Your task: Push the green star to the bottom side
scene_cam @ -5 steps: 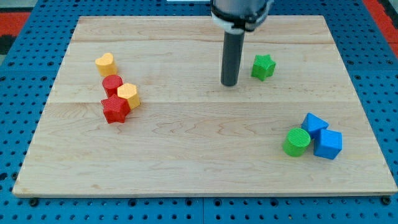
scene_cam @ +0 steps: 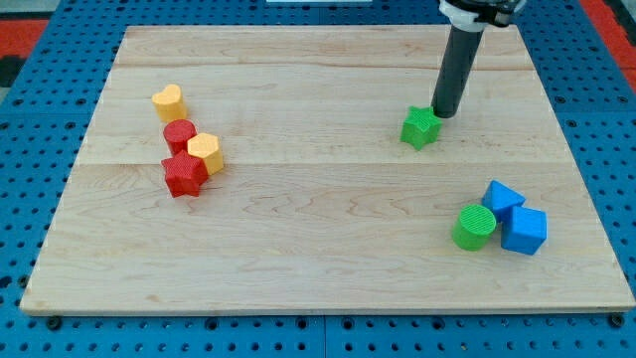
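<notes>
The green star (scene_cam: 420, 128) lies on the wooden board (scene_cam: 318, 249), right of centre in the upper half. My tip (scene_cam: 443, 112) is at the star's upper right corner, touching or nearly touching it. The dark rod rises from there to the view's top edge.
At the left stand a yellow heart (scene_cam: 170, 101), a red cylinder (scene_cam: 180, 133), a yellow hexagon (scene_cam: 206, 152) and a red star (scene_cam: 184, 175), close together. At the lower right a green cylinder (scene_cam: 474, 227) sits against a blue triangle and a blue cube.
My tip has moved from the star's left to its upper right side. The green star has shifted a little down, toward the view's bottom.
</notes>
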Robot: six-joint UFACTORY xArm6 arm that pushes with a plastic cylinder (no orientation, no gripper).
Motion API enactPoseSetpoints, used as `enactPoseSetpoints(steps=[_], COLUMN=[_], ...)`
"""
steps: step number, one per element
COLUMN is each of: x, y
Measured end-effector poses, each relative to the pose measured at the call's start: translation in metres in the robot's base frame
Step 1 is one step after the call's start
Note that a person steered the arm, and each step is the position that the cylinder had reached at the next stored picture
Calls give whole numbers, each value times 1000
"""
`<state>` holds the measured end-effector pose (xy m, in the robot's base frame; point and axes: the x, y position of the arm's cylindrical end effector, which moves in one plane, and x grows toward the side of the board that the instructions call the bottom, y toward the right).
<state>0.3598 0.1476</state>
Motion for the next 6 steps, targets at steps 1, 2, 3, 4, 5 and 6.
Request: enactPoseSetpoints(steps=[1,2,3,4,5,6], x=[13,75,72,35,31,48], y=[-18,-3,8,10,0,-21])
